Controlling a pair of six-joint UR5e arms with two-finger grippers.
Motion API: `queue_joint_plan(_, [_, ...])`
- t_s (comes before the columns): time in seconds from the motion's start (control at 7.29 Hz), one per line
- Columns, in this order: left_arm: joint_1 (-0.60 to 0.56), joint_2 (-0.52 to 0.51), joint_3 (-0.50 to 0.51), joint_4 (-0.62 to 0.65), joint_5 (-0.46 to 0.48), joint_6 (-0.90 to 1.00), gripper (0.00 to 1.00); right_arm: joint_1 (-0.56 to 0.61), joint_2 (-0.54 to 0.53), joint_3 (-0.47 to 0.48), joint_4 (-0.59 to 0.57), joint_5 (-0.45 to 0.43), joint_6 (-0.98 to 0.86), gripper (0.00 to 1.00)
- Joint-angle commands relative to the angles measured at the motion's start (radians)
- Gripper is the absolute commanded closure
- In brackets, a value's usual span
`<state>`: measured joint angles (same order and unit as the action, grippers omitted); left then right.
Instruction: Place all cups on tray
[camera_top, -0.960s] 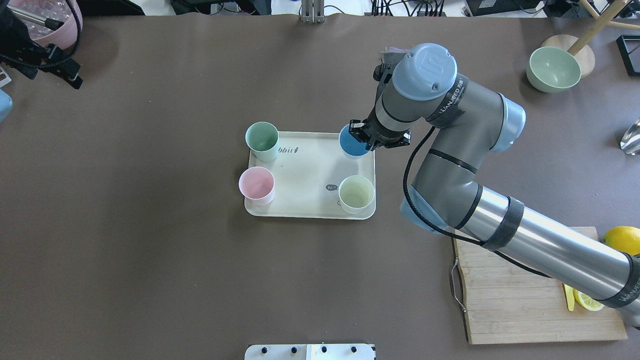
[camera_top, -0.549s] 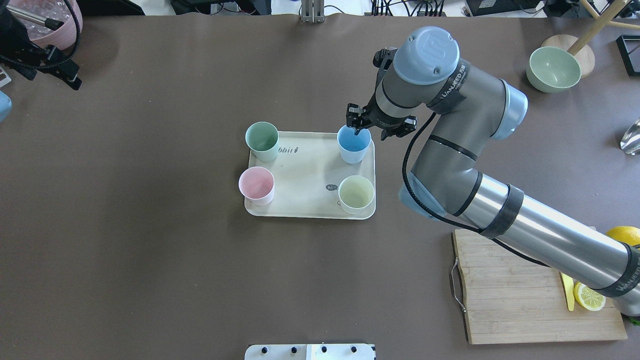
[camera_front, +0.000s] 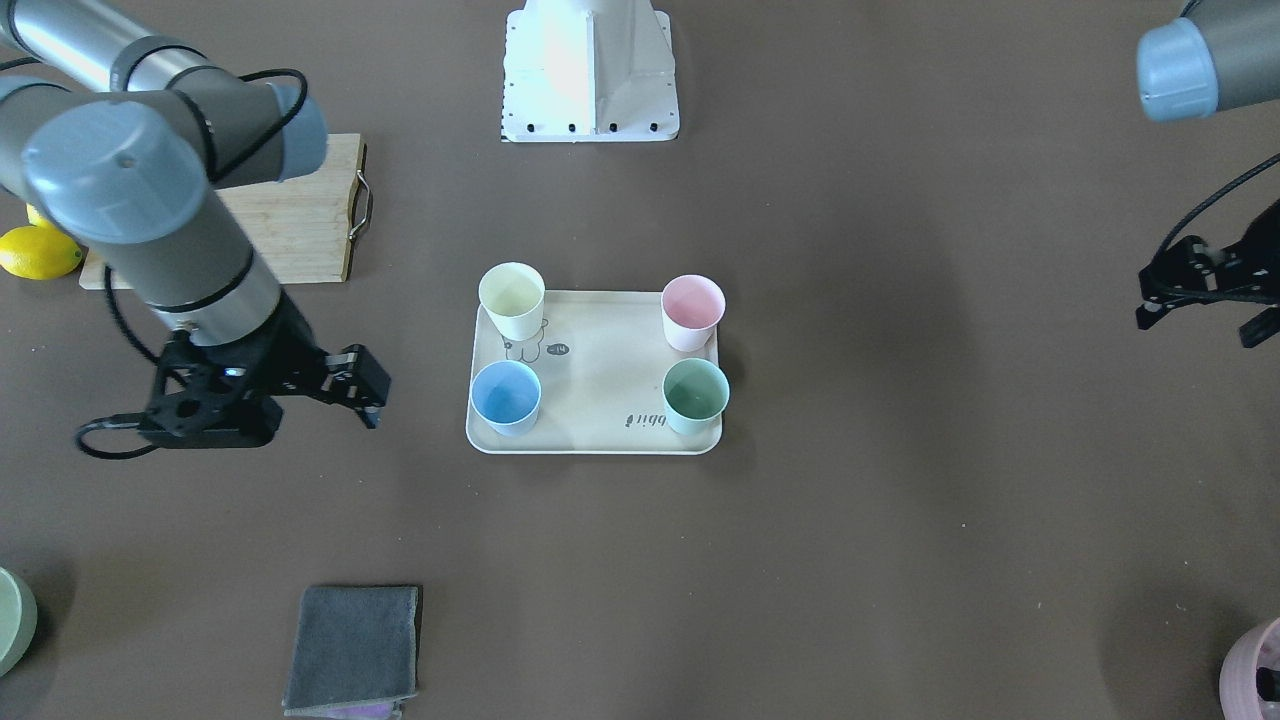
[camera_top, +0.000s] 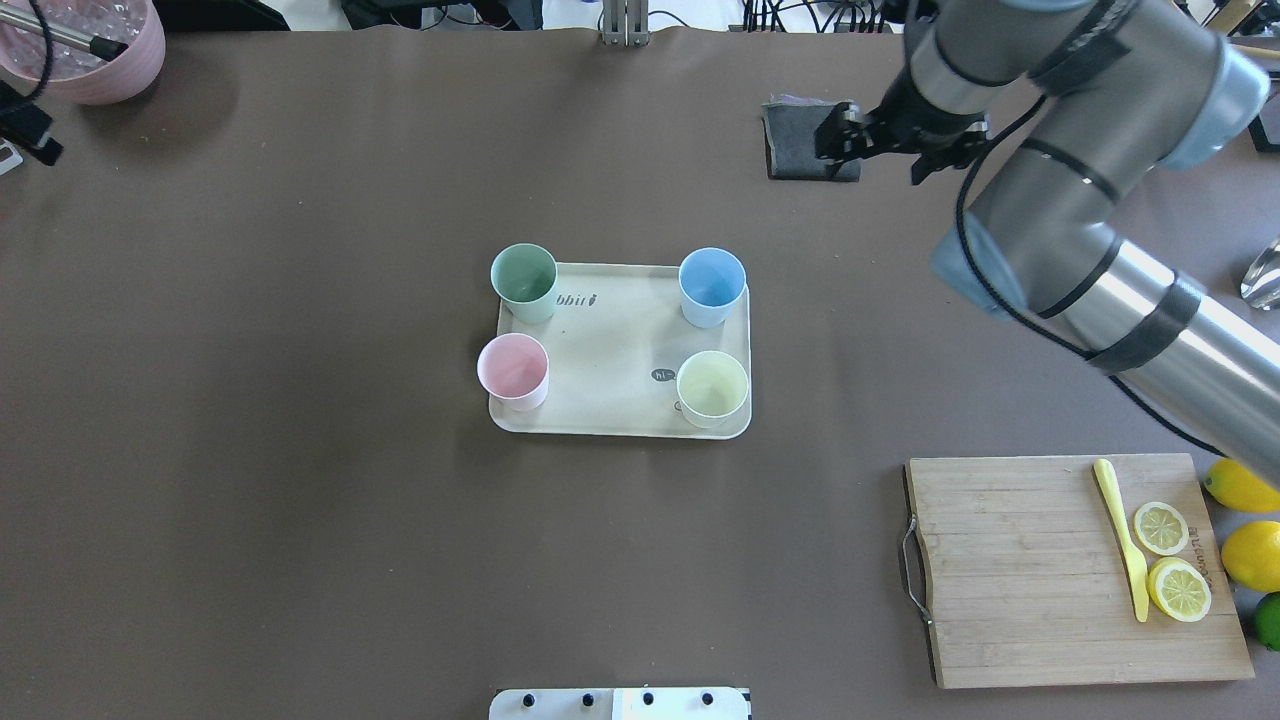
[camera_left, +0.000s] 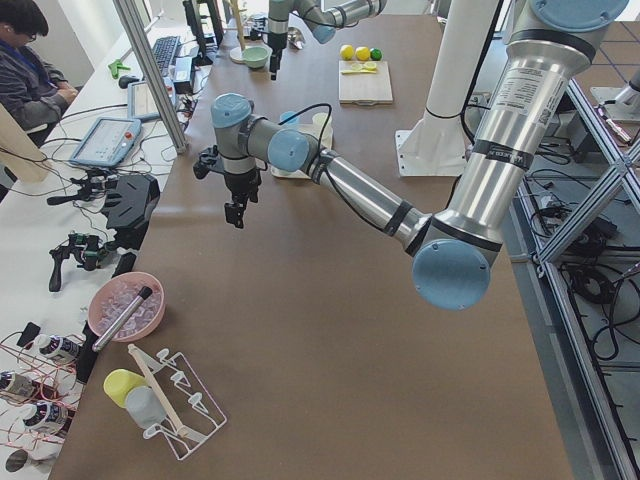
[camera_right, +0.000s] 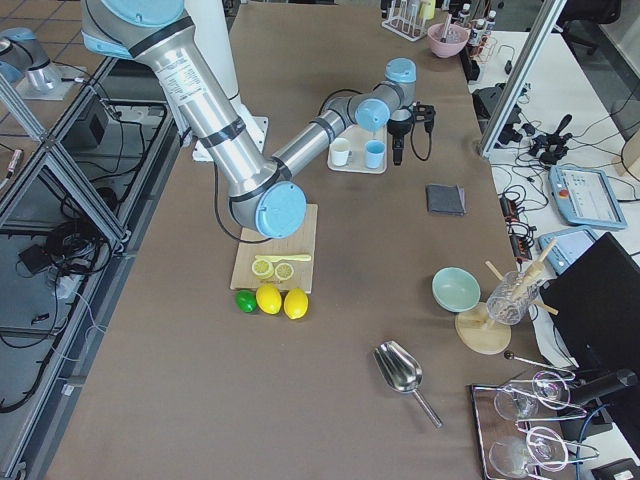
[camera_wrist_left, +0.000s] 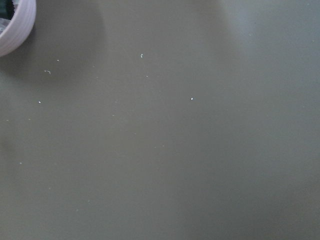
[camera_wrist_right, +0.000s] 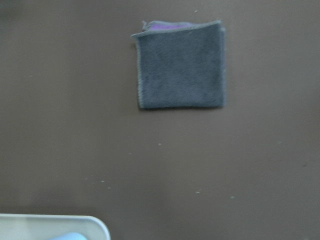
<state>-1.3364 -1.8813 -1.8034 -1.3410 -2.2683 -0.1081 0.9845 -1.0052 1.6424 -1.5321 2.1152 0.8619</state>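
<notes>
The cream tray (camera_top: 610, 350) lies mid-table and carries four cups, one near each corner: mint green (camera_top: 524, 274), light blue (camera_top: 712, 278), pink (camera_top: 512, 364) and pale yellow (camera_top: 712, 384). The front view shows the tray (camera_front: 600, 370) with the same cups: yellow (camera_front: 511, 291), pink (camera_front: 692, 303), blue (camera_front: 505, 391), green (camera_front: 695, 390). My right gripper (camera_top: 880, 150) is open and empty, raised off the tray's far right, by the grey cloth. My left gripper (camera_front: 1200, 295) is open and empty, far to the robot's left of the tray.
A grey folded cloth (camera_top: 800, 140) lies beyond the tray and shows in the upper middle of the right wrist view (camera_wrist_right: 180, 65). A wooden cutting board (camera_top: 1030, 570) with lemon slices and a yellow knife is at near right. A mauve pot (camera_top: 90, 50) stands far left. A sage bowl (camera_right: 458, 290) stands far right.
My right gripper has left the blue cup standing on the tray, then risen and swung away to the far right. My left arm has drawn back further to the left.
</notes>
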Motion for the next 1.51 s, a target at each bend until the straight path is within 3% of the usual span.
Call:
queue_joint_plan(0.0, [-0.197, 0.077, 0.006, 0.094, 0.000, 0.232, 0.02, 0.223, -0.145, 0.040, -0.039, 0.119, -0.340, 0.00])
queue_joint_plan(0.14, [-0.260, 0.108, 0.018, 0.098, 0.000, 0.251, 0.02, 0.308, -0.189, 0.037, -0.069, 0.152, -0.479, 0.00])
queue_joint_plan(0.41, [-0.291, 0.270, 0.032, 0.031, -0.006, 0.350, 0.02, 0.472, -0.197, 0.034, -0.295, 0.172, -0.750, 0.00])
queue_joint_plan(0.55, [-0.291, 0.281, 0.053, 0.031, -0.007, 0.344, 0.02, 0.524, -0.226, 0.033, -0.348, 0.166, -0.853, 0.00])
queue_joint_plan(0.69, [-0.290, 0.324, 0.055, -0.033, -0.013, 0.318, 0.02, 0.557, -0.330, 0.037, -0.335, 0.163, -0.920, 0.00])
queue_joint_plan(1.1, [-0.290, 0.454, 0.059, -0.333, -0.037, 0.105, 0.02, 0.557, -0.470, 0.013, -0.304, 0.132, -0.916, 0.00])
queue_joint_plan(1.37, [-0.294, 0.473, 0.062, -0.337, -0.161, 0.110, 0.02, 0.557, -0.492, 0.011, -0.286, 0.141, -0.913, 0.00])
